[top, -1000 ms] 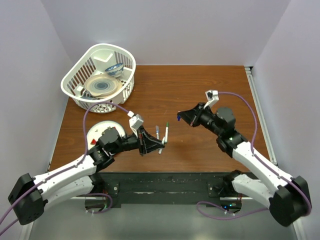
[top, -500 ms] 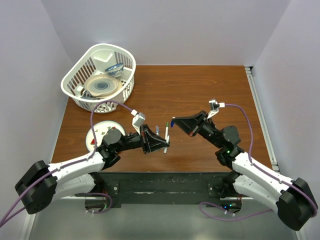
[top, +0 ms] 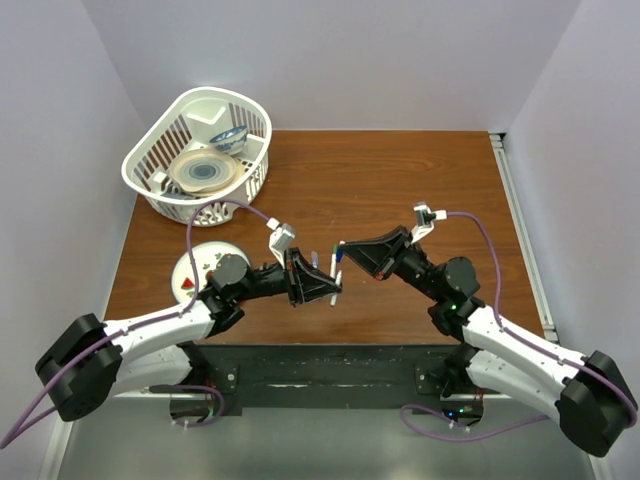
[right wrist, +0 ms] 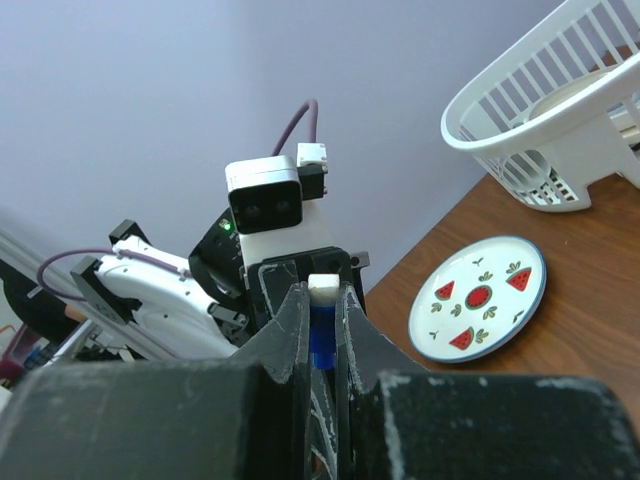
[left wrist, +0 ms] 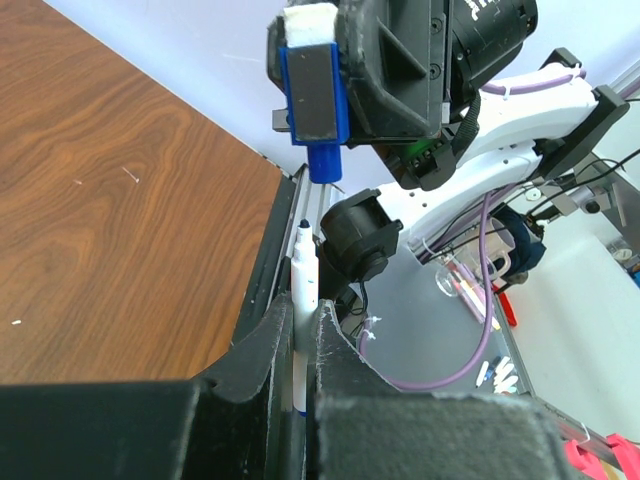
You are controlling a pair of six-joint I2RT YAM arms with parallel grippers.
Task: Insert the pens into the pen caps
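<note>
My left gripper [top: 334, 288] [left wrist: 303, 322] is shut on a white pen [left wrist: 303, 285] [top: 337, 270]. The pen stands between the fingers with its dark tip pointing toward the other arm. My right gripper [top: 343, 247] [right wrist: 321, 305] is shut on a blue pen cap [right wrist: 321, 340] [left wrist: 322, 165]. In the left wrist view the cap's open end sits just beyond the pen tip, almost in line, with a small gap between them. Another thin white pen [top: 315, 261] lies on the table just left of the held one. The other caps are out of view.
A round plate with a watermelon pattern [top: 199, 262] [right wrist: 478, 298] lies on the brown table [top: 400, 190] beside the left arm. A white slatted basket [top: 200, 150] [right wrist: 560, 120] holding dishes stands at the back left corner.
The right gripper has swung left and a little forward, bringing the blue cap up to the pen tip. The left gripper has shifted slightly right with the pen.
</note>
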